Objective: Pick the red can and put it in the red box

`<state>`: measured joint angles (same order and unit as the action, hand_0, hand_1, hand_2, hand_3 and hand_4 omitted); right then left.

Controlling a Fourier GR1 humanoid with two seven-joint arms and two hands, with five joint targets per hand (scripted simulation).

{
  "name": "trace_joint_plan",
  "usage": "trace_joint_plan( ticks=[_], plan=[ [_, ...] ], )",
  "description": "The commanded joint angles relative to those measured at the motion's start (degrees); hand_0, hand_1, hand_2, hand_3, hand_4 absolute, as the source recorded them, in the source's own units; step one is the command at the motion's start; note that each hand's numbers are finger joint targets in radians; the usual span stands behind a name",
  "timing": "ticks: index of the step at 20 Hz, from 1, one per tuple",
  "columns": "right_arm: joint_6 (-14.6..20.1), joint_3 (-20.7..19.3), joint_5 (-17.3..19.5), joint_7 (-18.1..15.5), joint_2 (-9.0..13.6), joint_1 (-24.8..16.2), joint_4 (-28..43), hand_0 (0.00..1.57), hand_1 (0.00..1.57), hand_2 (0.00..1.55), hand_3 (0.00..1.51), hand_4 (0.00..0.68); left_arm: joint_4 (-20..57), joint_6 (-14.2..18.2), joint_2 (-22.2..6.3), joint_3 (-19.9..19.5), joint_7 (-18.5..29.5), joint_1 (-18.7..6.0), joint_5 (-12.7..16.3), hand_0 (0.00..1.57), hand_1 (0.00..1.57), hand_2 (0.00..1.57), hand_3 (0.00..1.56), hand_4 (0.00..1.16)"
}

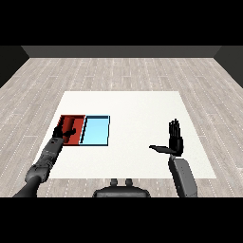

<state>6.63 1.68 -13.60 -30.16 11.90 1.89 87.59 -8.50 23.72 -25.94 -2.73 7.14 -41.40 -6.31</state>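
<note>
While left hand [63, 132] reaches over red tray [76, 118], fingers unclear, right hand [175, 140] spread open.

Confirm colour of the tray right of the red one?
Light blue, with a dark rim. The tray shows in the head view, touching the red tray side by side.

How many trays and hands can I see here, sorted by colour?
Red tray: 1
Light blue tray: 1
Black hands: 2, the left hand over the red tray, the right hand open above the table
Total: 4
No can is visible.
</note>
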Motion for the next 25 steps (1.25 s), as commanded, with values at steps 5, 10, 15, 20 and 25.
trace_joint_plan(
  ticks=[5,10,15,20,25],
  plan=[
    [0.41,0.94,0.54,-0.39,-1.44,0.01,2.76,0.00,0.00,0.00,0.00,0.000,6.95,-7.92,-2.82,7.11,-7.01,-4.68,-8.03,0.00,0.00,0.00,0.00,0.00],
    [-3.55,-0.91,-1.59,-2.25,-0.16,0.20,-0.07,0.00,0.00,0.00,0.00,0.000,7.26,-7.54,-2.29,3.49,-8.46,-3.70,-4.67,0.00,0.00,0.00,0.00,0.00],
    [-3.41,0.16,0.16,-3.67,-0.48,0.11,0.25,0.00,0.00,0.00,0.00,0.000,0.62,1.31,-1.27,-2.85,1.64,-2.46,1.43,0.00,0.00,0.00,0.00,0.00],
    [-4.56,0.43,-1.43,-3.85,-1.22,-1.98,1.41,0.00,0.00,0.00,0.00,0.000,-11.71,-4.27,1.50,-13.68,21.82,-1.20,12.97,0.00,0.00,0.00,0.00,0.00],
    [-5.71,0.99,-1.02,-4.04,-0.63,-2.16,1.88,0.00,0.00,0.00,0.00,0.000,-22.76,-12.10,5.58,-13.76,31.68,1.39,15.96,0.00,0.00,0.00,0.00,0.00]
  ],
)
